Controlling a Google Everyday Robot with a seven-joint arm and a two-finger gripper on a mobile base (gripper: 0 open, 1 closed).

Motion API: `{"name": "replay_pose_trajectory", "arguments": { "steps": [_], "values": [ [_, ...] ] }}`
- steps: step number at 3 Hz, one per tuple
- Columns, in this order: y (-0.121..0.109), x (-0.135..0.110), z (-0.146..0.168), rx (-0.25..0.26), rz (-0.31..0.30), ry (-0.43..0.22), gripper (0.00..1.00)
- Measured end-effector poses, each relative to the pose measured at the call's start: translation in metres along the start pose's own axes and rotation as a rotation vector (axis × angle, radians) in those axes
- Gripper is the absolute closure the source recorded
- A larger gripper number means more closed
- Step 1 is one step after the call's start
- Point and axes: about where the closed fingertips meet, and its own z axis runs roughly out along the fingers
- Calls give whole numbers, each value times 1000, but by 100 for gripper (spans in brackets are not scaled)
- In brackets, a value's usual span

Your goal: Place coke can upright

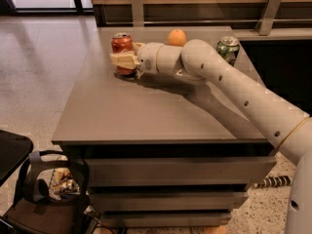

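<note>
I note a smooth matt grey worktop point(146, 111), a glossy red metal coke can point(122, 44) with a silver top, my cream, plastic-looking tool point(121, 61) against that can near the worktop's far-left corner, a smooth off-white arm shell point(229, 82), and a matt-skinned orange point(177, 37).

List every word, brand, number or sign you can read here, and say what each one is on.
None can be read.
coke can, upright at the table's far left: lettering too blurred to read.
green can, far right: markings too blurred to read.
gripper, at the coke can, and its white arm: no marking visible.
orange: no label.
</note>
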Motion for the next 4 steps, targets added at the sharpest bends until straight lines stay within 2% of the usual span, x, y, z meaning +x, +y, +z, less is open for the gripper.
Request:
{"name": "replay_pose_trajectory", "arguments": {
  "steps": [1, 2, 4],
  "values": [
    [-1, 6, -4, 9, -1, -21, 100],
    [-1, 5, -4, 9, -1, -21, 86],
    [-1, 4, -4, 9, -1, -21, 39]
  ]
}}
